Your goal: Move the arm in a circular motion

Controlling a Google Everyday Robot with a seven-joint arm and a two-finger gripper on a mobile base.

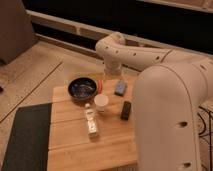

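Note:
The arm (165,95) is cream-white and very large, with thick tubular segments and rows of small dark holes. It fills the right side of the camera view and reaches left to a bend (114,46) above the table's far edge. From that bend the wrist points down. The gripper (111,75) hangs at its end, just beyond the far edge of the wooden table (75,147), behind the blue-grey block (120,88). It holds nothing that I can see.
On the table stand a dark bowl (82,88), a white cup (101,102), a clear bottle lying on its side (91,121) and a black block (126,110). A dark mat (25,140) lies at the left. A dark wall (150,25) runs behind.

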